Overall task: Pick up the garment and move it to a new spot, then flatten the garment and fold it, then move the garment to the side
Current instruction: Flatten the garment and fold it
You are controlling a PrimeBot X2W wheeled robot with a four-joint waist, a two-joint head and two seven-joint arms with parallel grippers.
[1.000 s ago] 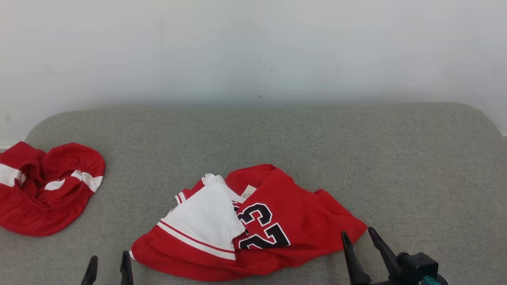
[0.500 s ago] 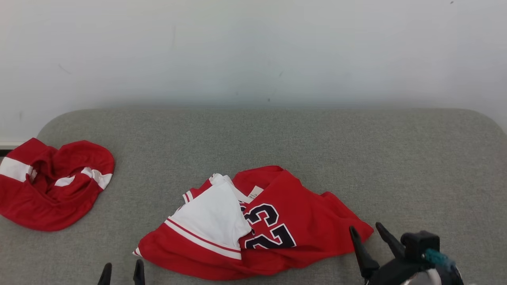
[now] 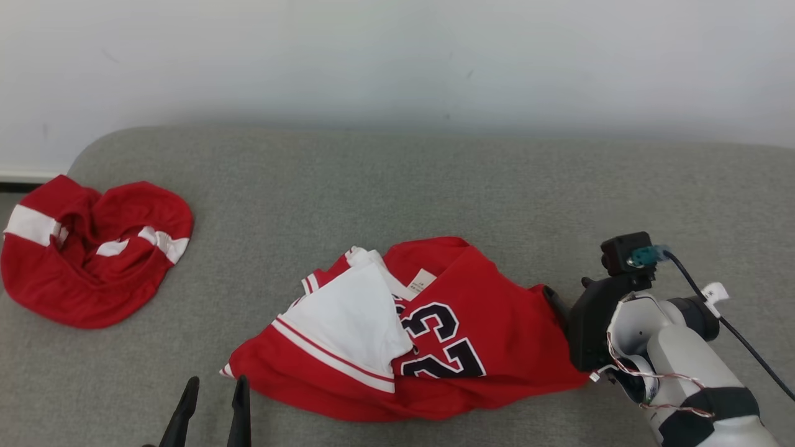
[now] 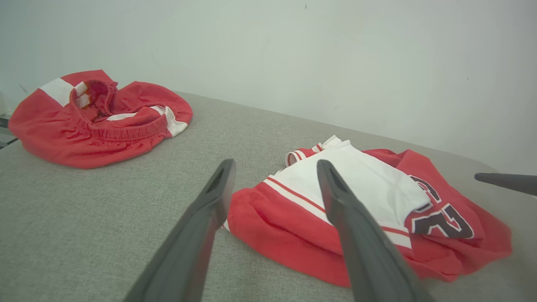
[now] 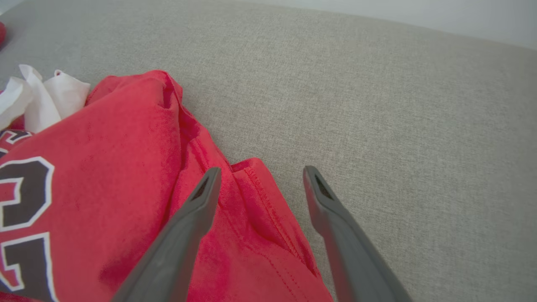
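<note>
The crumpled red shirt (image 3: 497, 335), lower middle of the frame on the grey bench (image 3: 435, 186), looks soft and floppy, best pinched at the hem corner (image 5: 256, 188) under the wide-spread right pincer (image 5: 262, 170); the left pincer (image 3: 217, 379) is spread too.

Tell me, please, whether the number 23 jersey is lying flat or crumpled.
Crumpled: the jersey lies bunched, a white panel folded over its red front.
</note>
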